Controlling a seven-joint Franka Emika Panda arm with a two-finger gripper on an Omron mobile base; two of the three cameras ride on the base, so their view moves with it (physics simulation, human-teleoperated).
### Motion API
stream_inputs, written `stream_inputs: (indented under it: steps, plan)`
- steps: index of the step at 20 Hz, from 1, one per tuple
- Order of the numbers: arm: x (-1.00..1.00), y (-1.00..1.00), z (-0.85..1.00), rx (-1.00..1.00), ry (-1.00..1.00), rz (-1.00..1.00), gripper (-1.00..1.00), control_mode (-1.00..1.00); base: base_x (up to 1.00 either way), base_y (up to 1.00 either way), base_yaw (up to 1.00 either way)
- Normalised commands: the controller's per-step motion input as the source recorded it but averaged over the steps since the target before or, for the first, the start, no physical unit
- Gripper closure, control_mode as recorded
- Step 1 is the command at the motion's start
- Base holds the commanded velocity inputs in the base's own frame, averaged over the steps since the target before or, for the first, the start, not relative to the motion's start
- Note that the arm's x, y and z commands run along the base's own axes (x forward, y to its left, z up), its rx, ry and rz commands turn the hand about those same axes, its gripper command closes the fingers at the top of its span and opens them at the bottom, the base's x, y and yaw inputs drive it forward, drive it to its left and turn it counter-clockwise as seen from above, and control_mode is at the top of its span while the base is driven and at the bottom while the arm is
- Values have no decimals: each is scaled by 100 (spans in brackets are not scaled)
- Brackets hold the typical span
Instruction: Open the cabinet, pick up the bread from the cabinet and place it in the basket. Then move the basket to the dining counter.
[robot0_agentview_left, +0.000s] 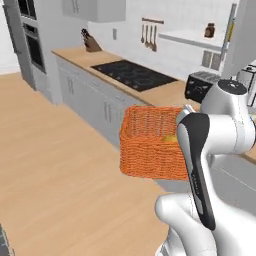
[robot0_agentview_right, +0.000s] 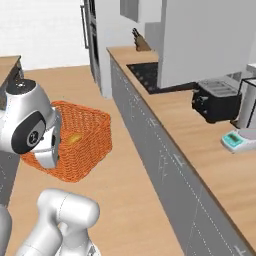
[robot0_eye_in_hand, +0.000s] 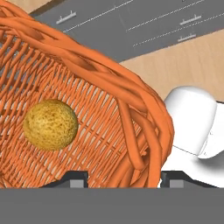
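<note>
**Basket held up in the air with the bun inside**

The basket (robot0_agentview_left: 147, 145) is orange and woven from thick round strands, with tall sides and a box shape. It hangs above the wood floor (robot0_agentview_left: 55, 170), lifted off any surface. In the left base view its long side runs left to right, and its open top tips a little toward the arm. In the right base view it sits tilted, with one corner lower.

The bread (robot0_eye_in_hand: 50, 124) is a small round bun, golden brown and speckled. It lies inside the basket, below and ahead of the end effector (robot0_eye_in_hand: 120, 178), to the left in the hand view.

The end effector is clamped on the basket's wall, with one finger on each side of the thick rim. The fingertips (robot0_eye_in_hand: 76, 180) are mostly cut off at the bottom edge. In both base views the white arm hides the end effector and part of the basket's near side. There the bun is just a small yellow patch.
</note>
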Motion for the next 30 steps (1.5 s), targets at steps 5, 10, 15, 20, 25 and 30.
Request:
stream_inputs:
  steps: [5,10,15,20,25,30]
  plan:
    - [0,0,0,0,0,0,100,100,0,0,100]
    - [0,0,0,0,0,0,100,100,0,0,100]
    - [0,0,0,0,0,0,100,100,9,-1,100]
    - [0,0,0,0,0,0,100,100,100,-30,73]
    - [0,0,0,0,0,0,100,100,74,-96,34]
    - [0,0,0,0,0,0,100,100,80,-100,21]
